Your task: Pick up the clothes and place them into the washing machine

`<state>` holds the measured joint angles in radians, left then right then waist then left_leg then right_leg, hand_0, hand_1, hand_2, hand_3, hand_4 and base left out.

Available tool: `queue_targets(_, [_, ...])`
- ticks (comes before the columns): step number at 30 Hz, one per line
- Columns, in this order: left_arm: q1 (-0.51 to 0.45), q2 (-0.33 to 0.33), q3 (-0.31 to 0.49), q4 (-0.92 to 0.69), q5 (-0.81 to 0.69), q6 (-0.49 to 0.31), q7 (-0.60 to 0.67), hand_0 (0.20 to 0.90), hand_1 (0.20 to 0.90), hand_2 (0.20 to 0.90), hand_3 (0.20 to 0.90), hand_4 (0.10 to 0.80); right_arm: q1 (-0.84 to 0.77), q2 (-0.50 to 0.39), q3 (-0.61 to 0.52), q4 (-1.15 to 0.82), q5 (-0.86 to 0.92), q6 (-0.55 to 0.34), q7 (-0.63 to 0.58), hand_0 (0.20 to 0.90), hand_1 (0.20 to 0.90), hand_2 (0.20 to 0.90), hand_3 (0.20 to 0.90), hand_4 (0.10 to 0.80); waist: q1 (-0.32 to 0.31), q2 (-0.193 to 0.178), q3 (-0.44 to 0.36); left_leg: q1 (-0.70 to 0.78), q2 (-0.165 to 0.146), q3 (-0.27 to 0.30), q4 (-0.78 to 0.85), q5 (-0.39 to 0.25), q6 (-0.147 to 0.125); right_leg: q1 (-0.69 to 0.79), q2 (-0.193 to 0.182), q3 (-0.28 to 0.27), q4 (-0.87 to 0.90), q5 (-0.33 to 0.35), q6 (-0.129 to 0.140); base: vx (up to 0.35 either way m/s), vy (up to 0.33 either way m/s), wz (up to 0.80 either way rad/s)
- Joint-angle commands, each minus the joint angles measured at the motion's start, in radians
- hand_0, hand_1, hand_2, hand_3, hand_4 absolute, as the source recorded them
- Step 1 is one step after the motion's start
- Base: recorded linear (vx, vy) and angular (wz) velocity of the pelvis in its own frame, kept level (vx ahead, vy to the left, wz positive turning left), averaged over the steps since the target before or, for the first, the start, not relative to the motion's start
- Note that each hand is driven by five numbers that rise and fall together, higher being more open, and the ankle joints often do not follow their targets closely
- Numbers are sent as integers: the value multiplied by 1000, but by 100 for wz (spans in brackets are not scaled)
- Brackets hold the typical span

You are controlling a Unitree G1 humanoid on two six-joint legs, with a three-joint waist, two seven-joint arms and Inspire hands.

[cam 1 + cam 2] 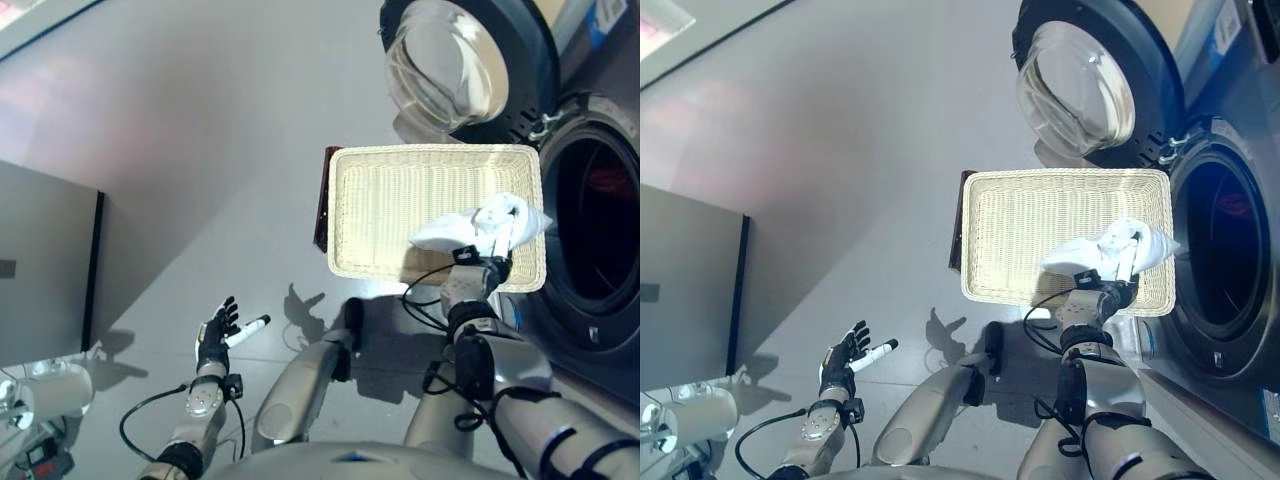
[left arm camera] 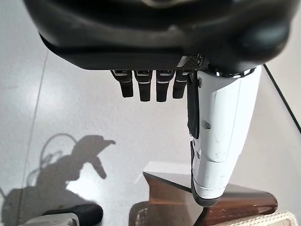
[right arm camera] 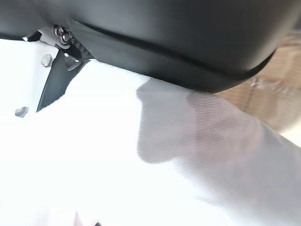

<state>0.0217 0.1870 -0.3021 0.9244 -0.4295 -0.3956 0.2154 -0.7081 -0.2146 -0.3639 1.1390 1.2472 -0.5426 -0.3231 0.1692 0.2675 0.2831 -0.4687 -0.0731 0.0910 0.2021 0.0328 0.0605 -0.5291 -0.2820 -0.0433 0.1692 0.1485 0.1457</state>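
A white cloth (image 1: 480, 225) is bunched over my right hand (image 1: 489, 268), which is shut on it above the right end of the cream wicker basket (image 1: 380, 200). In the right wrist view the cloth (image 3: 141, 165) fills nearly everything past the hand. Just right of the basket is the washing machine's dark drum opening (image 1: 600, 230), with its round glass door (image 1: 450, 65) swung open behind. My left hand (image 1: 215, 335) hangs low at the left over the floor, fingers straight and its white-covered thumb out, holding nothing; the left wrist view shows the same hand (image 2: 155, 37).
The basket rests on a dark brown stand (image 1: 321, 200) whose edge shows at its left side. A grey cabinet (image 1: 45, 265) stands at the left. Something red lies inside the drum (image 1: 612, 183). Grey floor spreads between cabinet and basket.
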Motion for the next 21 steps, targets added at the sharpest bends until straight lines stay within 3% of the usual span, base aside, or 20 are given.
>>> queue_targets(1, [16,7,-14,21,-36,-72,22,900,900,900,900,800,3,-71,-10,-148,-59,-104,-33,200,200,200,200,300,-13,67,-40,-61,0,-47,-18,10,-85,29,28,2,58,-123,-38,69,77,-17])
queue_targets(7, [18,-10,-33,39,-49,-80,27,900,900,900,900,800,-32,-107,-44,-166,-94,-134,-103,200,200,200,200,300,-36,98,-65,-44,4,-13,-19,-7,-81,21,32,44,50,-119,-34,57,40,-25])
queue_targets(12, [27,-16,-41,32,-56,-90,25,900,900,900,900,800,-98,-210,-72,-181,-154,-140,-179,200,200,200,200,300,-52,114,-86,-24,10,20,-19,-24,-80,15,40,79,37,-114,-30,54,25,-27])
queue_targets(15, [40,18,-37,-24,-55,-104,20,900,900,900,900,800,-254,-391,0,-207,-178,-131,-167,230,230,230,230,322,-42,117,-103,-21,18,46,-14,-39,-80,-1,45,110,19,-104,-25,32,8,-22])
queue_targets(16, [41,30,-33,-42,-57,-107,20,900,900,900,900,800,-297,-444,42,-205,-184,-130,-164,513,513,513,513,524,-36,114,-106,-22,18,55,-17,-39,-81,-10,47,118,15,-97,-25,-19,5,-29])
queue_targets(17, [45,36,-32,-49,-55,-106,20,900,900,900,900,800,-334,-479,75,-196,-181,-129,-162,678,678,678,678,641,-31,111,-109,-25,20,62,-21,-39,-81,-19,48,124,12,-92,-24,-13,-6,-34])
queue_targets(18, [48,43,-32,-54,-57,-108,20,900,900,900,900,800,-365,-504,107,-210,-184,-125,-152,900,900,900,900,800,-30,109,-112,-29,23,68,-26,-36,-84,-30,50,130,12,-88,-24,-14,-19,-33])
queue_targets(21, [35,42,-31,-53,-62,-106,16,900,900,900,900,800,-362,-517,160,-239,-207,-105,-138,900,900,900,900,800,-38,104,-120,-38,25,76,-40,-28,-90,-49,52,138,12,-81,-25,7,-7,-18])
